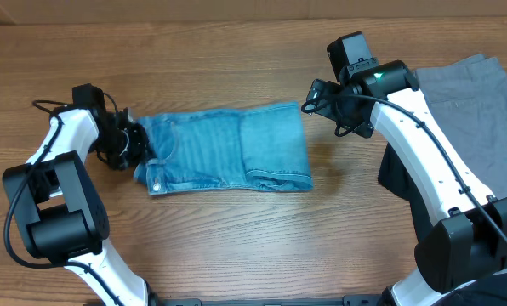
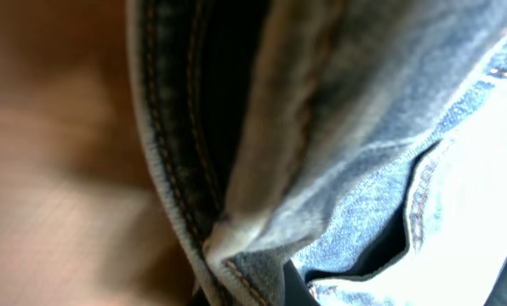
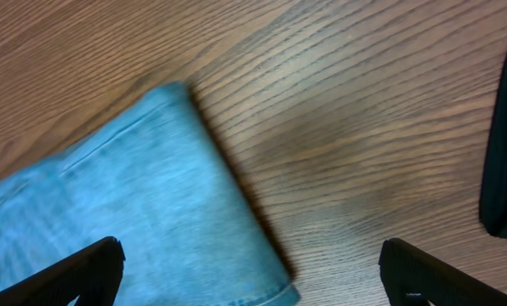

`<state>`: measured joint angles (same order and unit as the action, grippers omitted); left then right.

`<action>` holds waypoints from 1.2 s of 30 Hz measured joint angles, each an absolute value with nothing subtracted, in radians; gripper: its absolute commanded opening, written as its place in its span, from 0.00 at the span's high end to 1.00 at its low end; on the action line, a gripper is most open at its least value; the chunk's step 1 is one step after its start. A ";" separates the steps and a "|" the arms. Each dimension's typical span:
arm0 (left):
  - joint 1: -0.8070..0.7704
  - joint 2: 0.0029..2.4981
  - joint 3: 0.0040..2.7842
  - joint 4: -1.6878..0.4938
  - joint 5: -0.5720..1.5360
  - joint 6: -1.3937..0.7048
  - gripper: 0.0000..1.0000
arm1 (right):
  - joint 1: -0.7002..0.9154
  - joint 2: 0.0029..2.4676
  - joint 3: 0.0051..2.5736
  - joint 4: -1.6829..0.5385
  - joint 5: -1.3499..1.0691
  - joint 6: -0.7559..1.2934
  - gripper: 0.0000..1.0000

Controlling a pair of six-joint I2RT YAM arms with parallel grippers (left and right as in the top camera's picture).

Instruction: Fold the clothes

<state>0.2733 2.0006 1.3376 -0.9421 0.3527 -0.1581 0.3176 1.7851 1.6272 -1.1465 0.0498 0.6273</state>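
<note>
the jeans (image 1: 228,149) lie folded in a flat block mid-table (image 1: 236,255), waistband (image 2: 173,153) to the left. the left gripper (image 1: 137,146) sits at that end with its jaws closed; with denim crowding its camera, it seems to have the waistband pinched. the right gripper (image 1: 311,99) hangs wide open and empty just past the jeans' far right corner, touching nothing.

the left pinch may hold only one layer, so a lift could peel the fold open instead of carrying the stack. pulling from one end alone could drag or skew the block.

the left fingers show only partly, so how deep the bite goes is unclear, and the left wrist view is blurred. the grey garment (image 1: 475,93) and black garment (image 1: 398,183) at the right are partly cut off by the frame edge and the right arm.
</note>
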 measured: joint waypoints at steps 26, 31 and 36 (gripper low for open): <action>-0.025 1.898 1.888 -1.487 0.125 -0.257 0.95 | 0.517 2.172 1.626 -0.881 -0.169 0.628 0.07; -0.094 1.898 1.888 -1.478 0.092 -0.257 0.96 | 0.527 2.182 1.626 -0.875 -0.180 0.627 0.07; -0.106 1.898 1.888 -1.472 0.084 -0.260 0.96 | 0.530 2.182 1.626 -0.876 -0.182 0.628 0.07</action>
<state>-0.1062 1.8980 1.8877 -1.4723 0.0845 -0.2604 0.5301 2.1818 1.6260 -0.8757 -0.1822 0.6277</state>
